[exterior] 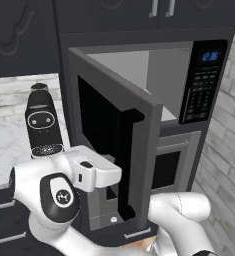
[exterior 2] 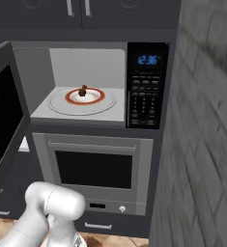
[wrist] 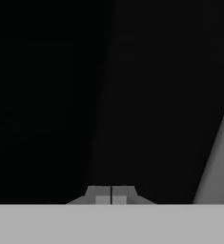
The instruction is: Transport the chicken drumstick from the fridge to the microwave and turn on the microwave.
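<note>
The chicken drumstick [exterior 2: 83,90] is a small, dark golden-brown lump, too small to make out its thick and thin ends. It lies on a white plate with an orange-red ring [exterior 2: 98,94], and the plate rests on the pale round turntable [exterior 2: 57,107] inside the microwave [exterior 2: 77,62]. The microwave door [exterior: 120,150] stands swung wide open to the left, its dark window facing the arm, so the grey cavity is open to the front in the right base view. To the right of the cavity runs the black keypad panel [exterior 2: 146,101] with a lit blue digital display [exterior 2: 148,59] at its top. Directly below the microwave sits a grey oven with a wide dark window [exterior 2: 94,169] and a bar handle. In the left base view the open door stands between the camera and most of the cavity, and the white arm curls low in front of it. Left of the door a black coffee machine [exterior: 42,121] stands on a marbled tabletop [exterior: 4,150]. In the hand view the tool [wrist: 111,196] has its two finger tips pressed together, closed on nothing, facing a dark surface close ahead.
</note>
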{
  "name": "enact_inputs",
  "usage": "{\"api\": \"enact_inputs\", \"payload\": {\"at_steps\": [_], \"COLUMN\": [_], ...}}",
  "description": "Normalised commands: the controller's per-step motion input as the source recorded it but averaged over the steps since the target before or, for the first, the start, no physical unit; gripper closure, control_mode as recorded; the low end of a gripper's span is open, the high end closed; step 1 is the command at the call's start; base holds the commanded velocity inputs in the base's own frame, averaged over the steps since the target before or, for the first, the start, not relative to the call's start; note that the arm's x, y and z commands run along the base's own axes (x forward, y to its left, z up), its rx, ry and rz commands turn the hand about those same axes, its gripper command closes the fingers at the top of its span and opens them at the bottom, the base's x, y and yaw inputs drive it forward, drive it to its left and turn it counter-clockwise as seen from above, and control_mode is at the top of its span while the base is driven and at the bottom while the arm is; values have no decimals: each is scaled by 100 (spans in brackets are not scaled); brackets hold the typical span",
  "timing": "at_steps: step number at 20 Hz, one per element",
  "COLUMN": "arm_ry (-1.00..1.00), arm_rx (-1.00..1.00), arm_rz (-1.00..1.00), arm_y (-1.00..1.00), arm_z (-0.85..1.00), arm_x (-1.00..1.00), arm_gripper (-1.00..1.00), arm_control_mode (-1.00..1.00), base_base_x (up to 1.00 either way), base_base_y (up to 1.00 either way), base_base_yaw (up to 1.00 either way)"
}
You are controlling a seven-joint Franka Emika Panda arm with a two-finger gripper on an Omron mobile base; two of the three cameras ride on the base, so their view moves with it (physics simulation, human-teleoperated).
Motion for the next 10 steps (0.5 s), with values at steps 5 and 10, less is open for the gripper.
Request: {"api": "enact_inputs", "payload": {"at_steps": [5,10], "arm_ry": [0,0], "arm_rx": [0,0], "arm_rz": [0,0], "arm_y": [-37,-41], "arm_z": [0,0], "arm_x": [39,48], "arm_gripper": [100,100], "arm_control_mode": [-100,-100], "base_base_x": [0,0], "base_base_y": [0,0], "base_base_yaw": [0,0]}}
